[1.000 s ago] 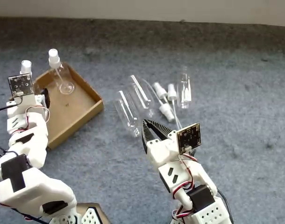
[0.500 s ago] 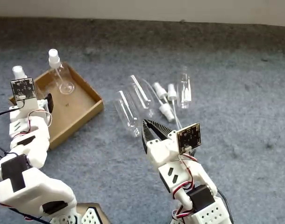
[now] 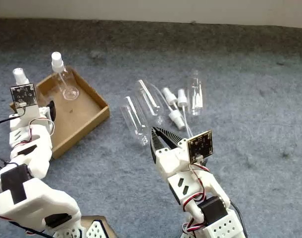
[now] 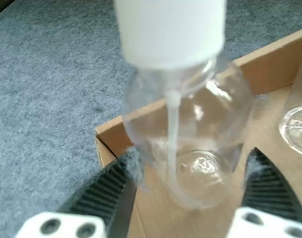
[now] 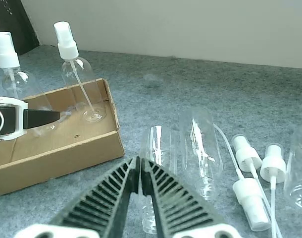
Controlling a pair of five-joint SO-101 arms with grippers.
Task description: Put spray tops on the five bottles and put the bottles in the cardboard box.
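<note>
Now, high view: the clear round plastic bottle with a white spray top (image 3: 20, 75) is at the left corner of the shallow brown cardboard box (image 3: 79, 116). A second ago its top was nearer the box's middle, so it has gone outward. A second capped bottle (image 3: 63, 82) stands upright in the box.
High view, right pincer (image 3: 160, 139): closed, empty and unmoved, near three bare clear bottles (image 3: 135, 120) and three loose white spray tops (image 3: 176, 118) lying on the grey carpet (image 3: 250, 99).
Left wrist view: the left pincer (image 4: 190, 156) grips the first bottle from both sides, just inside the box corner.
Right wrist view: the ribbed black fingers (image 5: 111, 193) meet together; the bare bottles lie beyond them.
</note>
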